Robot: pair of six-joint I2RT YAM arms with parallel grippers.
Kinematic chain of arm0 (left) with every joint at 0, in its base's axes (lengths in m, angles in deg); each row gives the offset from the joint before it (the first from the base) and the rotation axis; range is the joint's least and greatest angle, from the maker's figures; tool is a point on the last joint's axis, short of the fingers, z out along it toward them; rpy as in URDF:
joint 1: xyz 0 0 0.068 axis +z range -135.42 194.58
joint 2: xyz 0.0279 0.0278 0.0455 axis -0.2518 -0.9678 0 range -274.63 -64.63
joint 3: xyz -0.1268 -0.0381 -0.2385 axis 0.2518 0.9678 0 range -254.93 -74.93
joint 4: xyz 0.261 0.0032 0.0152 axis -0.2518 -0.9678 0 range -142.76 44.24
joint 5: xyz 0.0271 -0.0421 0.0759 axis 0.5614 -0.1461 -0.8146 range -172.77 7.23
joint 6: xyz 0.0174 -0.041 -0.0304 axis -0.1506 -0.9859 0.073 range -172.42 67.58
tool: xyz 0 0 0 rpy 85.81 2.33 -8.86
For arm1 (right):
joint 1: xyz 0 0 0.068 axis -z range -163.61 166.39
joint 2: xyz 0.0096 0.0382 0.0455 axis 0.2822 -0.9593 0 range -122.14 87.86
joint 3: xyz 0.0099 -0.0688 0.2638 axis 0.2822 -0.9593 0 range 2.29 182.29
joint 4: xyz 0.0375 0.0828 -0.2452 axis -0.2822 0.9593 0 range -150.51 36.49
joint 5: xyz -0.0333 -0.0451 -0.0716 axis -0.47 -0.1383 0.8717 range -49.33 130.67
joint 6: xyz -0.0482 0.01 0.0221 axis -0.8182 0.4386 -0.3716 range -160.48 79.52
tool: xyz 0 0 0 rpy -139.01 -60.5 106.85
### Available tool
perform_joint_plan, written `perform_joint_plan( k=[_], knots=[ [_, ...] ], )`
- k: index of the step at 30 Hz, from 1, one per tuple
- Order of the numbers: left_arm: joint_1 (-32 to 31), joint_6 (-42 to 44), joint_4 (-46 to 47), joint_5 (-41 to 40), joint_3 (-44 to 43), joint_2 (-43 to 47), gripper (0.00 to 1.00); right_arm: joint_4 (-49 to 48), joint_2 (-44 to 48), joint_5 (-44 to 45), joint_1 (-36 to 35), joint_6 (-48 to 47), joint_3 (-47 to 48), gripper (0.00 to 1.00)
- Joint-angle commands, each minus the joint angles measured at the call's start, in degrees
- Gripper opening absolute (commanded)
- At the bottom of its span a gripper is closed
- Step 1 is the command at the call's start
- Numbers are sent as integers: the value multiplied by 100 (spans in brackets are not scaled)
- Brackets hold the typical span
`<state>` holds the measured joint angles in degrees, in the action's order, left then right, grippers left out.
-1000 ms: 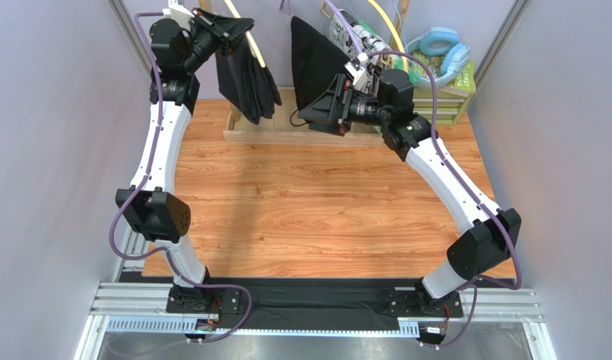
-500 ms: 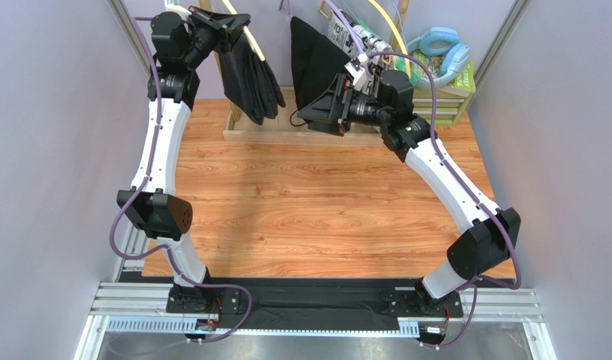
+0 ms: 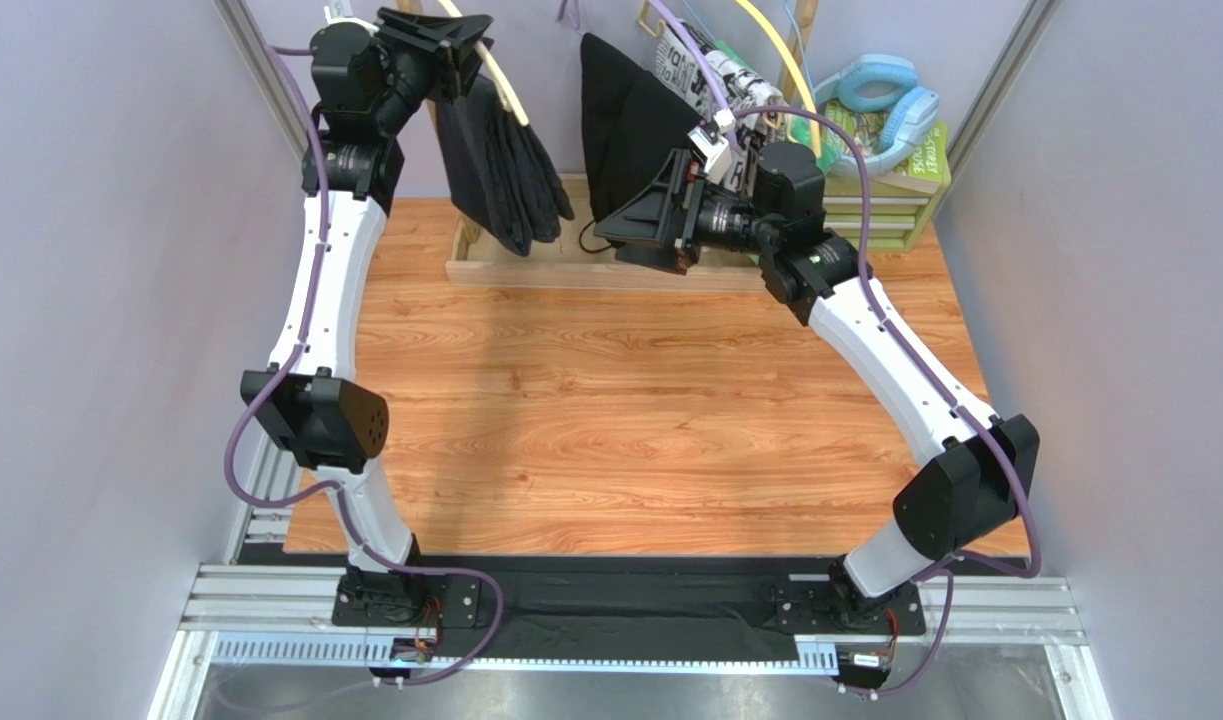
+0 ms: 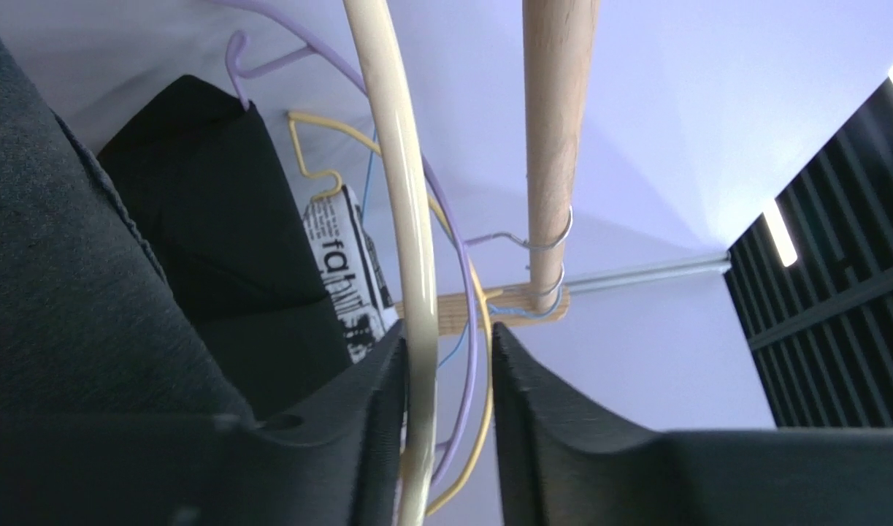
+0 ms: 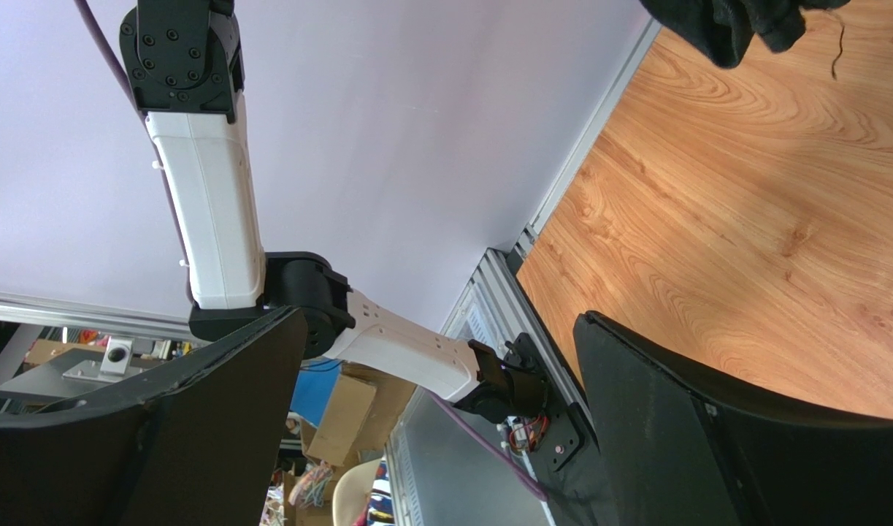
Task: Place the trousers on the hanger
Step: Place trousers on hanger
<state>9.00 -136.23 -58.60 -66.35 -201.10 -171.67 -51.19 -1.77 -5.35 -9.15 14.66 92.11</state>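
Observation:
The cream hanger (image 3: 500, 83) hangs at the back left with the dark trousers (image 3: 497, 165) draped from it. My left gripper (image 3: 460, 33) is raised high beside it. In the left wrist view the hanger's bar (image 4: 401, 197) runs between my jaws (image 4: 448, 334). It touches the left finger, and a gap shows on the right side. Charcoal trouser fabric (image 4: 45, 274) fills that view's left. My right gripper (image 3: 614, 230) is open and empty (image 5: 440, 329) above the table's back middle.
A wooden rail (image 4: 555, 143) runs overhead. On it hang a black garment (image 3: 632, 120) on a purple hanger (image 4: 462, 285), a patterned cloth (image 4: 341, 263) and a yellow hanger (image 3: 775, 60). The wooden rack base (image 3: 572, 270) lies below. A crate with blue items (image 3: 880, 90) stands back right.
My left gripper has shifted slightly sideways and turned. The hanger and trousers have stayed almost where they were. The right arm has not moved.

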Motion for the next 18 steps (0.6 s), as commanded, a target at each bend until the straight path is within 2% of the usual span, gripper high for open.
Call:
perform_joint_plan(
  k=[1,3,4,6,7,8,18],
  knots=[
    [93,39,448,-237,-22,289,53,-211,77,-47,-12,33,35,100],
    [93,145,554,-166,179,420,61,-211,103,-48,-12,6,44,100],
    [93,215,650,-105,267,465,73,-194,138,-65,-12,-20,53,100],
    [110,452,756,-35,582,658,84,-115,164,-65,-4,-160,62,100],
    [128,514,844,9,715,737,94,-63,182,-65,14,-204,62,100],
    [136,698,862,45,838,903,100,25,208,-56,14,-318,53,100],
    [523,1938,248,-369,2929,2266,99,895,630,146,172,-1495,53,100]
  ],
)
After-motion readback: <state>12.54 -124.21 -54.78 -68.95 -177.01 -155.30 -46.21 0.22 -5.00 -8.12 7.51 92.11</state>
